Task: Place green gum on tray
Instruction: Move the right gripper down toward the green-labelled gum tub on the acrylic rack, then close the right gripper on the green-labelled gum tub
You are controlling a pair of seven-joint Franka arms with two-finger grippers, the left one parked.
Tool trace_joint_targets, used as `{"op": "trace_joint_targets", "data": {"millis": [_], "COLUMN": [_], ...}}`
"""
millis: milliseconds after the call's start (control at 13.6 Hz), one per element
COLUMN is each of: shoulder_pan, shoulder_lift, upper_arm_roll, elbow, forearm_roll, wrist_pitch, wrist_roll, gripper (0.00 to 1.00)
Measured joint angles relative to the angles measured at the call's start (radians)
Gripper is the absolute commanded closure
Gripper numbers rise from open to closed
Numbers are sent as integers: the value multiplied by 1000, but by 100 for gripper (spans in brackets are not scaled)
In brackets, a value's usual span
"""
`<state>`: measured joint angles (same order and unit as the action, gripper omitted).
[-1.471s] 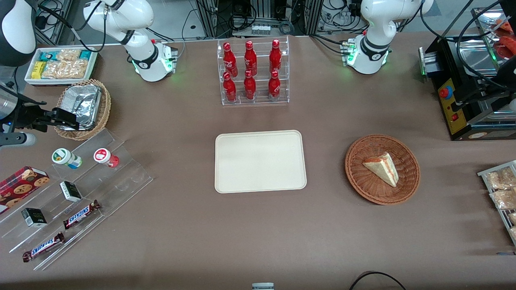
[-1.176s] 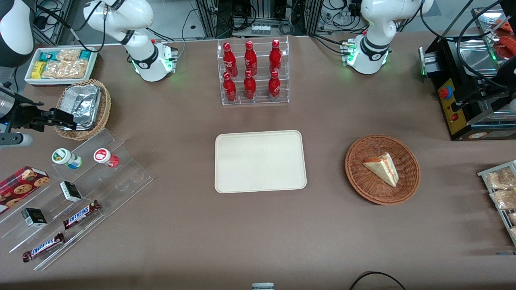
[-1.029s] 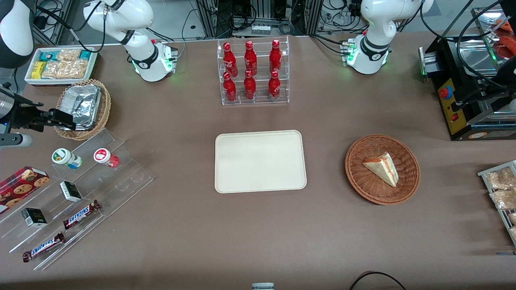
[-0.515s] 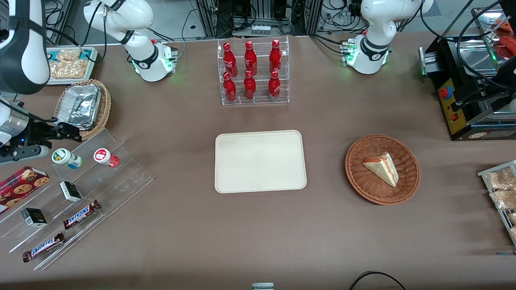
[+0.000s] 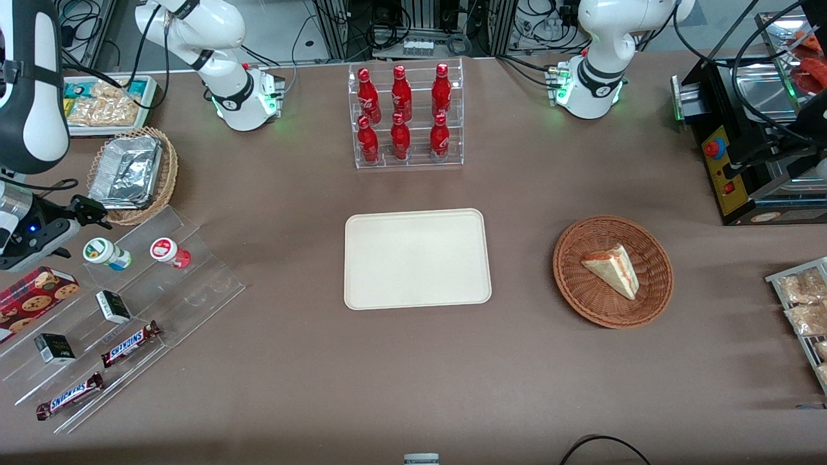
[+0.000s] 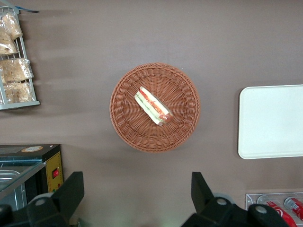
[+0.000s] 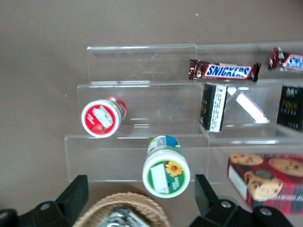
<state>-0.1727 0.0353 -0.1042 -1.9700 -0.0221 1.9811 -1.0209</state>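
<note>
The green gum [image 5: 103, 252] is a small white bottle with a green-rimmed lid, lying on the top step of a clear acrylic rack [image 5: 139, 303]. In the right wrist view the green gum [image 7: 165, 172] shows its sunflower lid between my two black fingers. My gripper [image 5: 87, 213] hangs open well above the rack, slightly farther from the front camera than the gum, with nothing held. From the wrist camera the gripper [image 7: 141, 188] hangs well above the gum without touching it. The cream tray [image 5: 417, 258] lies flat at the table's middle, with its edge [image 6: 272, 120] also in the left wrist view.
A red-lidded bottle [image 5: 167, 250] lies beside the green gum on the next step. A wicker basket with a foil pan [image 5: 132, 173] sits below my gripper. Snickers bars [image 5: 129, 342], dark boxes [image 5: 113, 305] and a cookie box [image 5: 32, 294] fill the rack area. A cola bottle rack [image 5: 405, 116] and a sandwich basket [image 5: 612, 271] stand elsewhere.
My gripper has swung from over the foil basket toward the working arm's end and nearer the front camera, ending well above the green gum. Nothing on the table has moved.
</note>
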Motion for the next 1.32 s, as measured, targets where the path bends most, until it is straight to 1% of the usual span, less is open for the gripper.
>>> {"op": "trace_joint_targets", "data": {"millis": [147, 294, 882, 956, 1029, 1103, 1176, 1250, 1324], "shoulder_pan": [-9, -23, -44, -48, -52, -55, -57, -58, -58], "shoulder_lift": [12, 17, 16, 16, 16, 17, 17, 17, 17], "upper_arm_roll": [0, 0, 0, -1, -1, -1, -1, -1, -1], "elbow": [-17, -49, -144, -155, -165, -174, -182, -185, -186], "forearm_roll": [0, 0, 0, 0, 0, 0, 0, 0, 0], "wrist_pitch": [45, 90, 210, 226, 239, 251, 262, 267, 269], "wrist_roll": [-75, -104, -133, -136, -139, -143, -149, -157, -160], "gripper": [0, 0, 0, 2, 14, 40, 76, 100, 100]}}
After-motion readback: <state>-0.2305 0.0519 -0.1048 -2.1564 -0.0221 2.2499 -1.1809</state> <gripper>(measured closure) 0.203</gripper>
